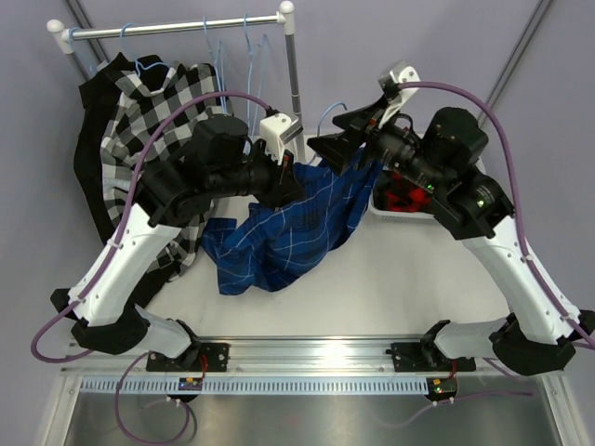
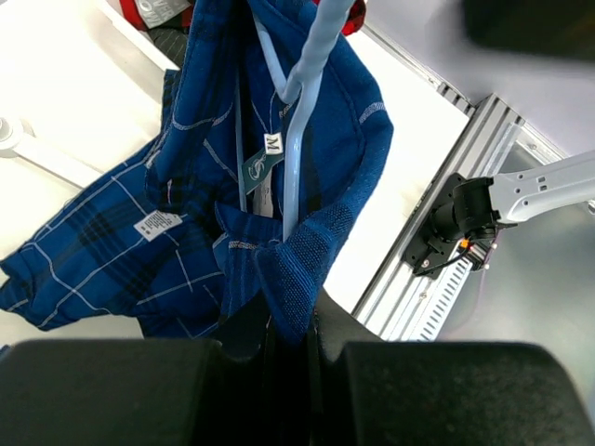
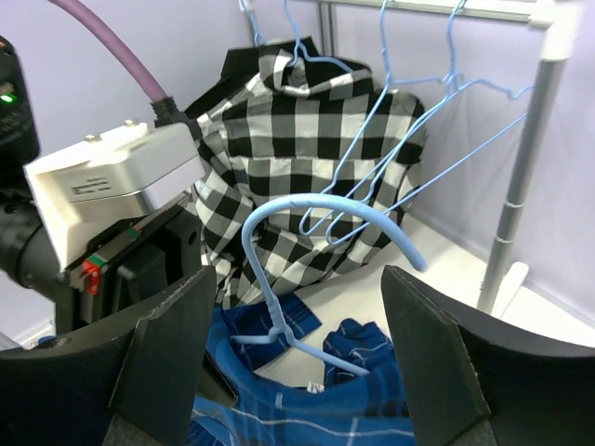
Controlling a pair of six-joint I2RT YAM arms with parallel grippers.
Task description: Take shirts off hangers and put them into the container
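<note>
Bases of both arms sit nearest us on a metal rail (image 1: 307, 348) at the edge of the white surface (image 1: 400, 279). Beyond it we see the blue shirt (image 1: 279, 237) with thin white checks. Its lower part is heaped on the surface between the two arms and its collar end is lifted.

In the left wrist view we find the left jaws closed tight on a fold of the collar, the fabric pinched between them. A neck label and a size tag show just above. A light-blue hanger (image 2: 302, 111) runs up through the neck opening.

From the right wrist view we make out the right jaws standing wide, one on each side of that hanger's hook (image 3: 321, 209), which curves up between them. We cannot tell whether either one touches it.

Behind the right arm (image 1: 483, 204) lies the white container (image 1: 402, 213), with a red-and-black shirt (image 1: 407, 193) inside it.

Farther back on the left, the black-white check shirt (image 1: 158, 102) hangs on its own hanger from the clothes rail (image 1: 177, 31). A black shirt (image 1: 93, 158) hangs beside it and partly behind it. Several empty hangers (image 1: 246, 51) hang on the rail to their right.
</note>
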